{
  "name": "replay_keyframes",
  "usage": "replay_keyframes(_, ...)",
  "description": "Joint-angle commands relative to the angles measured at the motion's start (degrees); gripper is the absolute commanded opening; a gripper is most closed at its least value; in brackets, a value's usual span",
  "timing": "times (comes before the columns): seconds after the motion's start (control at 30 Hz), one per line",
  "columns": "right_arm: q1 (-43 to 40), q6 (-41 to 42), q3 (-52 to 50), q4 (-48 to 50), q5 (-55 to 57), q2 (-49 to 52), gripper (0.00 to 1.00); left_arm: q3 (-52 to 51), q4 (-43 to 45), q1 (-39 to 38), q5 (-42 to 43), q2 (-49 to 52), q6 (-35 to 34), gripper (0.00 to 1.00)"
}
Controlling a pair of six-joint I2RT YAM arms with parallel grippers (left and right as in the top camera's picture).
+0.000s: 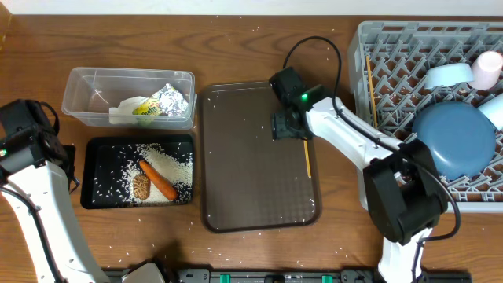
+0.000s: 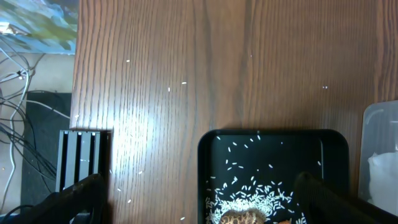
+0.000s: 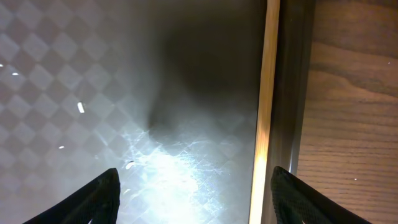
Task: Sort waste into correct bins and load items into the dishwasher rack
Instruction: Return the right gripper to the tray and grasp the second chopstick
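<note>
One wooden chopstick (image 1: 307, 159) (image 3: 263, 112) lies along the right rim of the brown serving tray (image 1: 251, 196). My right gripper (image 1: 284, 126) (image 3: 194, 200) hangs open just above it, with the stick between the fingers, close to the right one. A second chopstick (image 1: 369, 85) rests in the grey dishwasher rack (image 1: 393, 47), with the dark blue plate (image 1: 454, 140), white bowl (image 1: 448, 75) and two cups (image 1: 487, 69). The black tray (image 1: 102, 196) (image 2: 311, 140) holds rice (image 2: 249, 196), a carrot (image 1: 159, 181) and a brown lump (image 1: 141, 185). My left gripper (image 1: 69, 167) (image 2: 202, 208) is open and empty at its left end.
The clear container (image 1: 86, 82) behind the black tray holds crumpled foil (image 1: 173, 101), a green-yellow wrapper (image 1: 143, 108) and a white napkin (image 1: 119, 115). Loose rice grains dot the wooden table (image 2: 186, 81) and the serving tray. A black slotted block (image 2: 84, 155) stands at the table's left edge.
</note>
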Motion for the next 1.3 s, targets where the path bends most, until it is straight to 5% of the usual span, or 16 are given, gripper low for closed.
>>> replay_keyframes(0.0, -0.22, 1.79, -0.15, -0.35, 1.49, 1.68, 0.71, -0.09, -0.15, 0.28, -0.33, -0.09, -0.33, 0.98)
replay_keyframes(0.57, -0.22, 1.60, -0.44, -1.68, 0.74, 6.71, 0.73, -0.09, -0.17, 0.28, -0.33, -0.09, -0.33, 0.98)
replay_keyframes(0.87, 0.15, 1.57, -0.83, -0.61, 0.22, 6.73, 0.39, -0.09, -0.17, 0.28, -0.33, -0.09, -0.33, 0.98)
replay_keyframes(1.07, 0.15, 1.57, -3.67, 3.08, 0.17, 6.73, 0.01, -0.09, -0.17, 0.28, -0.33, -0.09, -0.33, 0.98)
replay_keyframes(1.27, 0.09, 1.55, -3.19, 2.54, -0.46, 6.47, 0.01, -0.09, -0.15, 0.28, -0.33, -0.09, -0.33, 0.98)
